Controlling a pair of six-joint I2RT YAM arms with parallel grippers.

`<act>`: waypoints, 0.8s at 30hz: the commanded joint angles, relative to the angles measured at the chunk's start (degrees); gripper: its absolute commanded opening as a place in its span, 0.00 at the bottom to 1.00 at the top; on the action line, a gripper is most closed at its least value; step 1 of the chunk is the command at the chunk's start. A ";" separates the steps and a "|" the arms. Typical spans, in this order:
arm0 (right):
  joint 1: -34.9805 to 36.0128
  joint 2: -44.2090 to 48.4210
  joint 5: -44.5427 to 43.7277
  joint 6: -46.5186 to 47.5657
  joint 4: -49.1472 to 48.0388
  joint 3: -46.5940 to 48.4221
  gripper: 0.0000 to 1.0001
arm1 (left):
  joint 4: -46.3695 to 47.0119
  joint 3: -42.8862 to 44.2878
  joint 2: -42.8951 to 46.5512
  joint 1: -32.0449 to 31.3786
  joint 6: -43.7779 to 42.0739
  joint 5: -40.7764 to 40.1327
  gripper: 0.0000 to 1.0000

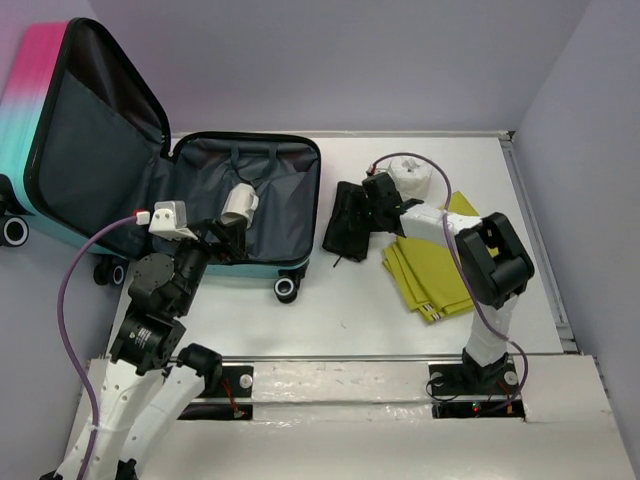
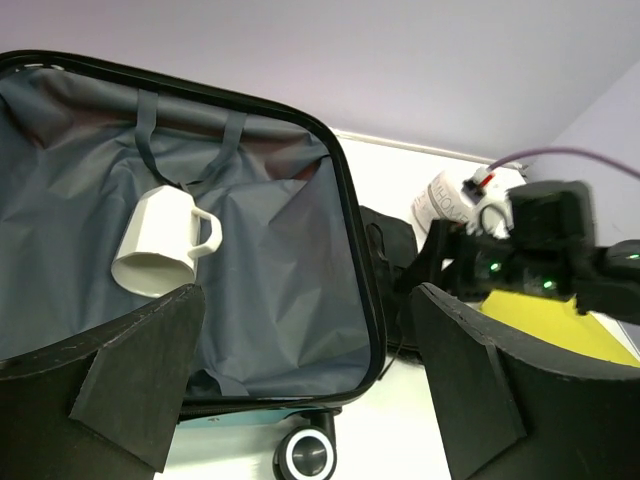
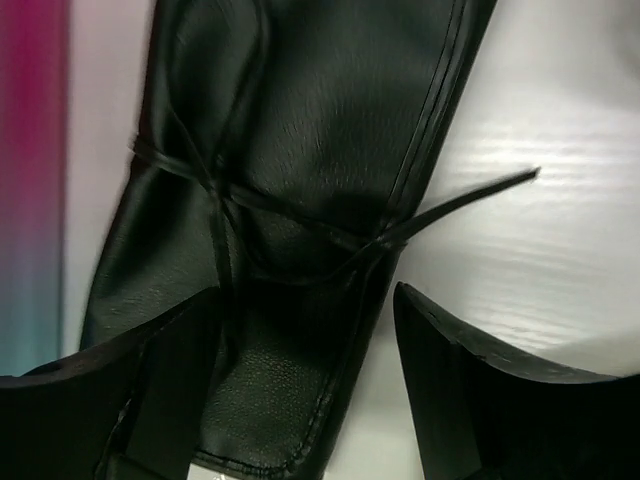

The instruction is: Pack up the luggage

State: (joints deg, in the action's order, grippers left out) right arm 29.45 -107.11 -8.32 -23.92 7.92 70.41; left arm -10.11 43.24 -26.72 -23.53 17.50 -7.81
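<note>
The luggage (image 1: 120, 150) lies open at the left: its pink-to-teal lid stands up and its grey-lined base (image 2: 280, 290) lies flat. A white mug (image 1: 240, 205) lies on its side in the base and also shows in the left wrist view (image 2: 165, 240). My left gripper (image 1: 220, 242) is open and empty over the base's near edge (image 2: 300, 400). My right gripper (image 1: 362, 208) is open, its jaws straddling the near end of a black leather pouch (image 3: 300, 180), which lies on the table right of the luggage (image 1: 345, 230). The right gripper's own view (image 3: 310, 400) shows a gap at its right finger.
A folded yellow cloth (image 1: 430, 270) lies right of the pouch. A white printed roll (image 1: 410, 178) stands behind the right gripper. A luggage wheel (image 2: 308, 455) sticks out at the base's near corner. The table's raised edge (image 1: 535, 230) runs along the right.
</note>
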 commanded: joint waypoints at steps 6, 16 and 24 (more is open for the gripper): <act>0.34 -5.56 0.84 -7.45 -1.76 -0.79 0.49 | 2.99 0.35 0.44 -0.11 -0.01 1.05 0.95; 1.57 13.92 -1.44 -3.68 -7.22 -6.78 0.07 | 2.99 0.44 0.53 -0.11 -0.09 1.31 0.96; 8.94 18.54 -0.56 -1.30 -10.91 0.94 0.07 | 2.81 0.70 0.53 0.32 0.08 1.05 0.95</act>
State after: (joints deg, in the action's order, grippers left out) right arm 34.41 -87.00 -8.51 -27.14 4.34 64.95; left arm -9.87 43.24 -26.70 -23.53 17.50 -7.18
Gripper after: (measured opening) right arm 0.131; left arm 0.956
